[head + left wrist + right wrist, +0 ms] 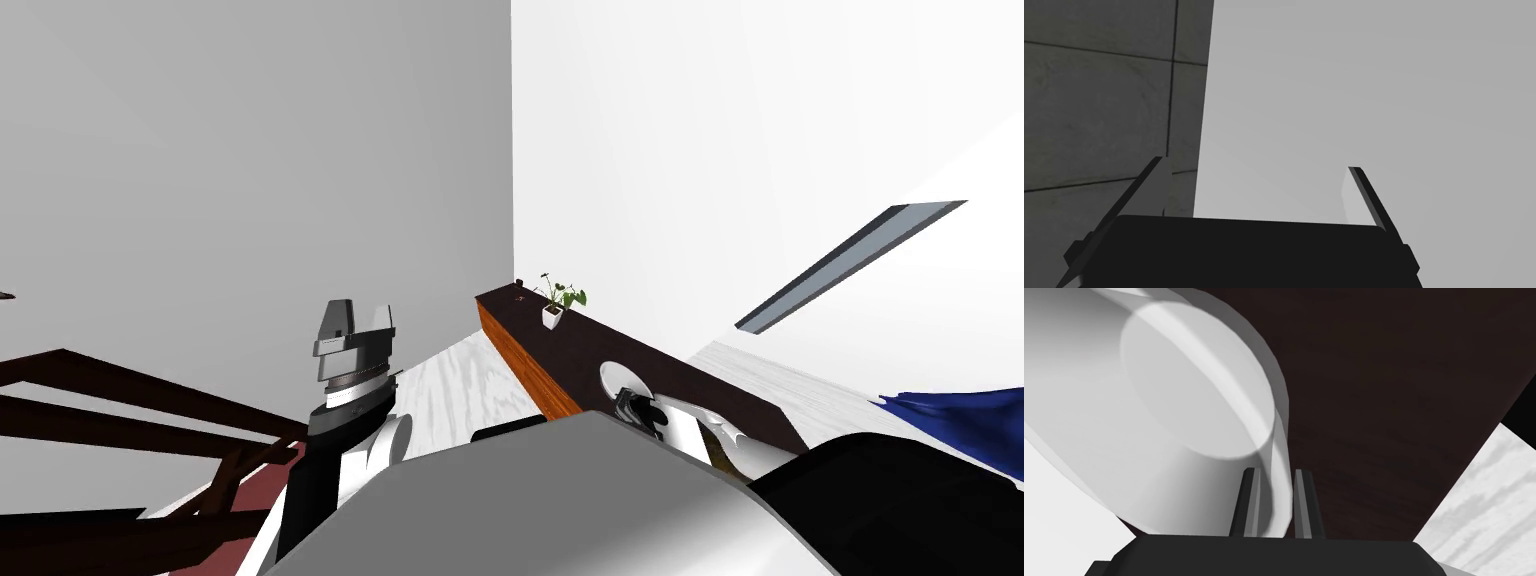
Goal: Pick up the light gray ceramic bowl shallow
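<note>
Right tool [1275,500]: blades drawn close together, clamped on the rim wall of the pale grey bowl [1174,413], one blade inside, one outside. The bowl sits over the dark top of the table [1384,388], near its front end. I cannot tell whether its base touches the table or hangs just above it. Left tool [1256,165]: blades apart, nothing between them, raised well off to the table's side. A small potted plant [553,312] stands toward the table's far end, well apart from the bowl. Risk, as I judge it: the grip is a thin pinch at one point of the rim, so the bowl's weight hangs off to one side. On a lift it could pivot between the blades, slide out, and drop onto the table.
</note>
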Available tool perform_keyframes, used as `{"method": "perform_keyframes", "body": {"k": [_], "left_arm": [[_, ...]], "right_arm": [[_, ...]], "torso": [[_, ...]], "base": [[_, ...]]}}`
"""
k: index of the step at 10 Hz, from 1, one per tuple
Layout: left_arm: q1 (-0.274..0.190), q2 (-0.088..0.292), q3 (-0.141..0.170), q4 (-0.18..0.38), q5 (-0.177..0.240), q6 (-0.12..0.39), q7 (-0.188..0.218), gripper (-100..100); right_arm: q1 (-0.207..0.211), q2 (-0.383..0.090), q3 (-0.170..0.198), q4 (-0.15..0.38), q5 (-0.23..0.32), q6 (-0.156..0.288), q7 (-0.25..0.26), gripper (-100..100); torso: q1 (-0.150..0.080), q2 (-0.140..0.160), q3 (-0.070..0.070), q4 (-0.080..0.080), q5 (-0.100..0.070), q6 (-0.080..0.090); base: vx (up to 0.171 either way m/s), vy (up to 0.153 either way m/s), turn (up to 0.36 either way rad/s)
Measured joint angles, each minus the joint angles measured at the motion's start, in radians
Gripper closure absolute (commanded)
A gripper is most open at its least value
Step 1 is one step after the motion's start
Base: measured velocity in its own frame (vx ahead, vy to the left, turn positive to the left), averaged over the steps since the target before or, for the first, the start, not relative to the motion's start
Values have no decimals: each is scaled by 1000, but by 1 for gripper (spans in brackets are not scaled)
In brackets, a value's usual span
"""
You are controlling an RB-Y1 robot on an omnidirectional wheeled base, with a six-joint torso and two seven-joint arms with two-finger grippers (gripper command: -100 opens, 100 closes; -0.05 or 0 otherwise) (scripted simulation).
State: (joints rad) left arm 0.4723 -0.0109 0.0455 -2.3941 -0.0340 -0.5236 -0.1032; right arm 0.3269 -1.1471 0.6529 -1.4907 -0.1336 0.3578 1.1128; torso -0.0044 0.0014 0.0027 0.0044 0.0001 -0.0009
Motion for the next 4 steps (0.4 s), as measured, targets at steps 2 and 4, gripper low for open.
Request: {"method": "perform_keyframes", "body": {"k": [2,4], "left_arm": [[0,0,0,0,0,0,0,0],[0,0,0,0,0,0,0,0]], "right_arm": [[-2,-14,5,-62,-8,38,48,100],[-4,-9,7,-80,-8,36,56,0]], "torso": [[1,2,1,0,0,-2],[1,5,3,1,0,-2]], "base": [[30,4,-102],[0,2,8]]}}
